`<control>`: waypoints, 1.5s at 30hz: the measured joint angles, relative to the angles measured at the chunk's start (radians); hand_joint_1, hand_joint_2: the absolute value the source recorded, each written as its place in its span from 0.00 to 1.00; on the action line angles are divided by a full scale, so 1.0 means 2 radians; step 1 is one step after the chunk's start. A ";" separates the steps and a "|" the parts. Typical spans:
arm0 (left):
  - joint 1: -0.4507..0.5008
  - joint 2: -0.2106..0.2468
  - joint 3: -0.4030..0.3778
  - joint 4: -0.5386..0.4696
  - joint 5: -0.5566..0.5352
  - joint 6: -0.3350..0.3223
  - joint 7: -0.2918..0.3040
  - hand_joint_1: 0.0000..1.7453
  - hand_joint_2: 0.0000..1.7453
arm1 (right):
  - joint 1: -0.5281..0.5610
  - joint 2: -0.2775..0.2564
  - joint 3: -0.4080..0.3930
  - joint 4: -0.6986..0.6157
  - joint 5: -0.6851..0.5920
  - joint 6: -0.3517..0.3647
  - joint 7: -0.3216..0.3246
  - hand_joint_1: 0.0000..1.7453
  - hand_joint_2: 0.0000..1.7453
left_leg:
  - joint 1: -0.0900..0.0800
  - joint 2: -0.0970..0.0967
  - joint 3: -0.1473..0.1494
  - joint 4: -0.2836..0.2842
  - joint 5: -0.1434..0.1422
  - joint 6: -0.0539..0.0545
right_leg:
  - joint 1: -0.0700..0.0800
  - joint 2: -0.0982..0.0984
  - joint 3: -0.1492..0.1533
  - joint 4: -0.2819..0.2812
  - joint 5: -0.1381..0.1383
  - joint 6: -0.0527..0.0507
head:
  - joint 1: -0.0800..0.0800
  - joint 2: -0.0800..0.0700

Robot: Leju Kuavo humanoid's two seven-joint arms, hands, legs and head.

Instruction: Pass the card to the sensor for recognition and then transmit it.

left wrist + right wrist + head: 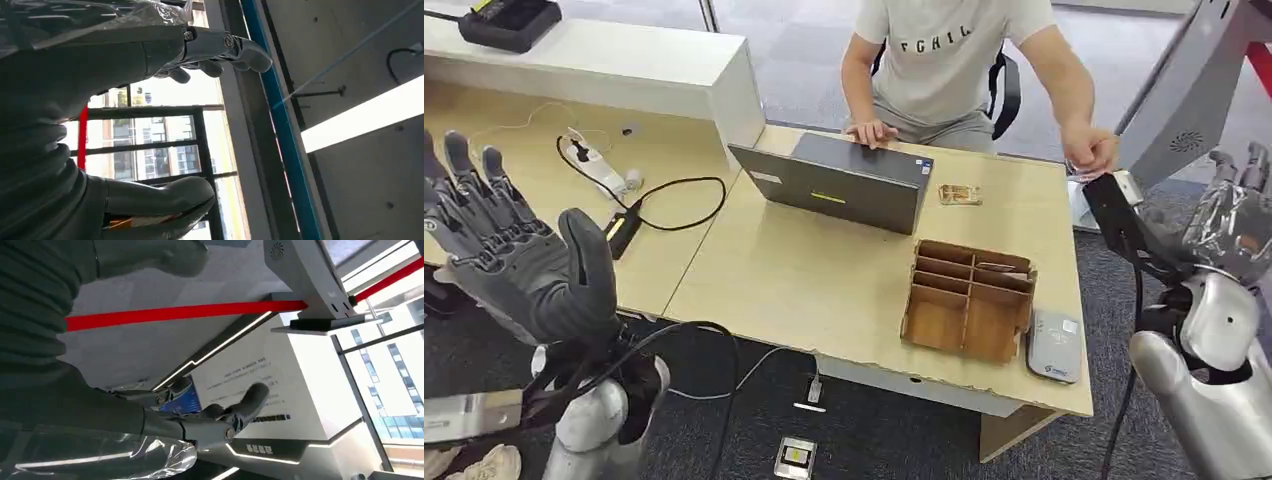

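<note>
Right hand (pixel 1239 215) is open and empty, raised at the desk's right edge near the person's hand (pixel 1092 150). Right wrist view shows nothing pinched among the dark fingers (pixel 245 405); from the head view the card itself can't be made out.

Left hand (pixel 519 255) is raised, palm out, fingers spread, holding nothing. Left wrist view agrees: thumb and fingers apart, nothing between.

Sensor is probably the small grey reader (pixel 1055 346) at the desk's (pixel 804 290) near right corner, touching or just beside the wooden organizer (pixel 969 300). Not certain that's the one.

My read: card is not in hand, not yet scanned. To do this step well:
- once the card is in hand, bring the right hand down over the reader, card face flat and parallel to its top
- come in from the open right side, clear of the organizer wall
- keep the pinch at the card's edge so the fingers don't cover the face
- pause over the reader before moving on

Risk: card slipping if the wrist rolls fast.
</note>
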 joint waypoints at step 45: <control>0.016 0.010 0.043 -0.017 0.002 0.000 0.037 0.00 1.00 | 0.043 0.069 0.173 -0.077 -0.302 0.121 -0.191 0.00 1.00 | 0.000 0.000 -0.001 0.000 0.000 0.000 | 0.000 0.000 0.000 0.001 0.000 0.000 | 0.000 0.000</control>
